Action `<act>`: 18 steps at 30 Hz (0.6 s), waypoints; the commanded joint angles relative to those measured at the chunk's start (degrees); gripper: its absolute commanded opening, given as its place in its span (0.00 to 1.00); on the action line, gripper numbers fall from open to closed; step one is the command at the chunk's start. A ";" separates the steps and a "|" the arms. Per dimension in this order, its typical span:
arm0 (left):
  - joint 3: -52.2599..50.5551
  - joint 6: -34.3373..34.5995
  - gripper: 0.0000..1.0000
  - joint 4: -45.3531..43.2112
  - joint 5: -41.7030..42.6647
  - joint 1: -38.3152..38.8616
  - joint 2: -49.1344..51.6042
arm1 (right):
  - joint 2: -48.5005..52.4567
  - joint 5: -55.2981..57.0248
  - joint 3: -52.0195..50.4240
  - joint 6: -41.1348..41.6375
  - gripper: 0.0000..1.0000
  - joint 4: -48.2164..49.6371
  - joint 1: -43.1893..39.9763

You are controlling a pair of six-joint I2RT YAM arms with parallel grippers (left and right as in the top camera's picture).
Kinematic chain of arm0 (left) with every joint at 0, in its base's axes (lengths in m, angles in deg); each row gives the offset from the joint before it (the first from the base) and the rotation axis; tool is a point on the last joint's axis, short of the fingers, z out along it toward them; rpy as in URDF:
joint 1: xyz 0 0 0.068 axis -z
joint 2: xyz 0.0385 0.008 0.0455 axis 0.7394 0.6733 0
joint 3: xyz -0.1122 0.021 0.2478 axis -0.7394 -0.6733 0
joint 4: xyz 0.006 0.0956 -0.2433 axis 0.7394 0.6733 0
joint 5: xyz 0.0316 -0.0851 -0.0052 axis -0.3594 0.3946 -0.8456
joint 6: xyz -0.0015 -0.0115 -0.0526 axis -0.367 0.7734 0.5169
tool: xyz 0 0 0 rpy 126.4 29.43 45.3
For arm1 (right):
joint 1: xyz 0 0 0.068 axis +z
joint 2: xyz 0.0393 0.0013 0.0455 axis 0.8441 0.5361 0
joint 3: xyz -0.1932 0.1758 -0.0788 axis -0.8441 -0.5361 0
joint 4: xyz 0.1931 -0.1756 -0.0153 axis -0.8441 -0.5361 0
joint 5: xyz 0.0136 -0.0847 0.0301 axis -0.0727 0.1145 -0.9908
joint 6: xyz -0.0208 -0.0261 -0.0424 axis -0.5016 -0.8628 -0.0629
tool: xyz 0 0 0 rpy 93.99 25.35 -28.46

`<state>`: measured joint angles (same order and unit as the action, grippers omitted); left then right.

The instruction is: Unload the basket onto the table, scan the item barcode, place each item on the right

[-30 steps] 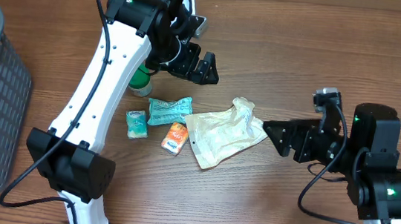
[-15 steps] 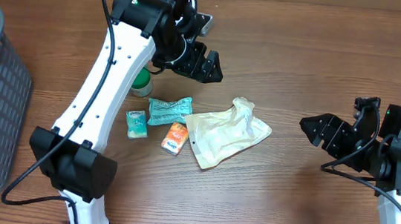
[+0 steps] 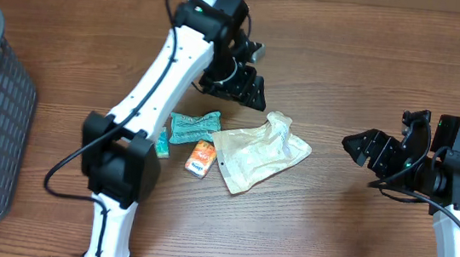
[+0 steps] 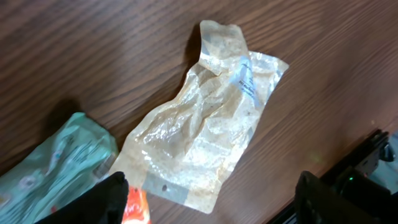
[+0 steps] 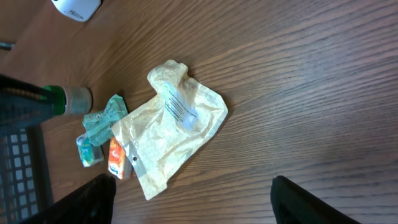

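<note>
Looks like the approach stage. The left gripper (image 3: pixel 248 91) hovers near the twisted end of the crumpled plastic bag (image 3: pixel 257 153), spread wide and empty. The right gripper (image 3: pixel 353 147) sits well apart from the bag, also spread and empty. Next it needs to drop down and pinch the bag with the label (image 4: pixel 245 79) showing.

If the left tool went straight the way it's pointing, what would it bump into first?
Probably the crumpled plastic bag. In the wrist view it lies straight ahead of the left tool, with nothing else in between. How high above the bag the tool is, I can't tell.
</note>
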<state>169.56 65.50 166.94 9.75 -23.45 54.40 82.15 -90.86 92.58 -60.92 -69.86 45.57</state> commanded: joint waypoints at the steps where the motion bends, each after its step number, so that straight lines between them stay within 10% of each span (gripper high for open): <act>1: -0.39 -0.81 0.68 -0.39 1.22 1.44 3.98 | -0.13 0.20 1.62 -0.37 0.81 0.09 -0.28; 18: -0.39 -10.80 0.70 -2.05 0.96 1.97 11.85 | -0.13 0.20 1.62 -0.37 0.83 1.25 -0.28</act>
<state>169.30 57.26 165.15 10.01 -21.81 65.59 82.15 -90.84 92.58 -61.01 -69.18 45.57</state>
